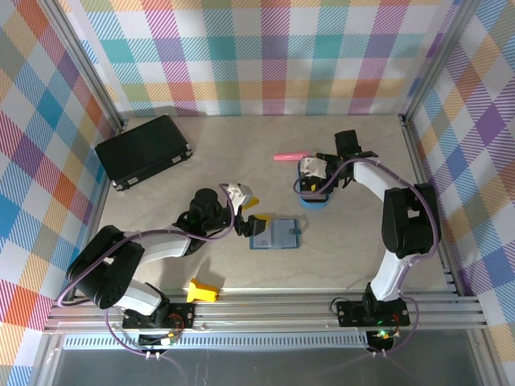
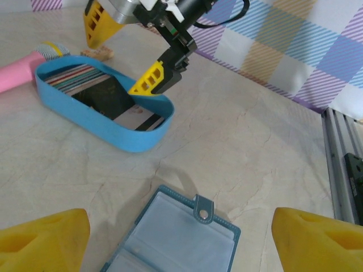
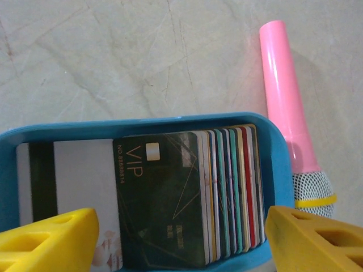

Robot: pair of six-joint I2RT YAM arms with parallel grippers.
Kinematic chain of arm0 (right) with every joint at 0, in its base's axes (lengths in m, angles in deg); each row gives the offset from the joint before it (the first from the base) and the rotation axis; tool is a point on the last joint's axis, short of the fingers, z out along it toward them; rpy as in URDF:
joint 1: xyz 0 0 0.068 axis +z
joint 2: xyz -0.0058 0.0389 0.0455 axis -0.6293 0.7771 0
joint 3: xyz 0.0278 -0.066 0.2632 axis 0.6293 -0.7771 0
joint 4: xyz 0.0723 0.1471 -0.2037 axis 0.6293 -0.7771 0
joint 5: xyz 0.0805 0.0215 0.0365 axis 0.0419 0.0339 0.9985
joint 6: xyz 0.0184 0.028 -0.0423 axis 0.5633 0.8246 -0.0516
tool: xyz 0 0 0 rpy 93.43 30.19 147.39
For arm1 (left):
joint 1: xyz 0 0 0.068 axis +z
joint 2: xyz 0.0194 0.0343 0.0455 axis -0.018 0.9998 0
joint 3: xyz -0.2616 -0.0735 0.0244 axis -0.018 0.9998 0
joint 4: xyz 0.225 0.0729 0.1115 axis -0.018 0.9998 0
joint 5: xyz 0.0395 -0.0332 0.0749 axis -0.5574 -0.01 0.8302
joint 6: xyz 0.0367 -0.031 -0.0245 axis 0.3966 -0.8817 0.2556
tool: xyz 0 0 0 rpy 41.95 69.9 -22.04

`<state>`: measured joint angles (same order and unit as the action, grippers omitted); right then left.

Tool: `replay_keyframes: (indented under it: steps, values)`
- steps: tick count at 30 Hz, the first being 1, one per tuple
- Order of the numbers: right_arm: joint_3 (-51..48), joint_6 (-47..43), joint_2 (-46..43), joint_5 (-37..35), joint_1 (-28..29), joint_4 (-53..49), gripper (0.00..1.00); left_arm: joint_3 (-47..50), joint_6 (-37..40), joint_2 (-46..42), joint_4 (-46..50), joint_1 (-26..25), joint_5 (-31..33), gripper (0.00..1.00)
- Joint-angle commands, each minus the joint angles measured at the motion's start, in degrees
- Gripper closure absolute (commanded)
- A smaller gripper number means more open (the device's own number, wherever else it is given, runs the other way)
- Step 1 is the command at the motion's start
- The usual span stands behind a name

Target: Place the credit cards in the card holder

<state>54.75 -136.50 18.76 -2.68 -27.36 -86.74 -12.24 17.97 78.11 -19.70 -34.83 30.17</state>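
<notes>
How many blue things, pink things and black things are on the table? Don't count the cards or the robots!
Blue: 2, the tray and the card holder
Pink: 1, the microphone
Black: 1, the case
Total: 4

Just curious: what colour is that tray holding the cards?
Bright blue tray, clearest from the right wrist.
</notes>
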Motion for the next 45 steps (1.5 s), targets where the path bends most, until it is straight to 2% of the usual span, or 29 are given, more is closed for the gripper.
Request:
replay_keyframes:
  steps: [1, 22, 29, 37, 45]
  values:
    - [2.52, -2.40, 2.42, -1.93, 1.00, 0.98, 0.22, -0.83, 2.18, -0.68, 2.15, 0.49, -0.51, 0.17]
    - [7.67, -2.72, 10.19, -5.61, 1.90, 0.26, 0.24, -0.13, 2.69, -0.53, 2.52, 0.49, 0.27, 0.17]
    - [9.25, -1.05, 10.96, -6.59, 1.89, 0.55, 0.31, -0.30, 2.73, -0.76, 3.11, 0.49, 0.28, 0.18]
    - [10.14, -0.38, 11.09, -8.06, 1.92, 1.69, 0.45, -0.48, 2.72, -0.80, 3.31, 0.49, 0.09, 0.17]
    - [10.81, 0.01, 10.74, -9.03, 1.81, 2.63, 0.52, -0.48, 2.77, -0.62, 3.31, 0.49, -0.07, 0.17]
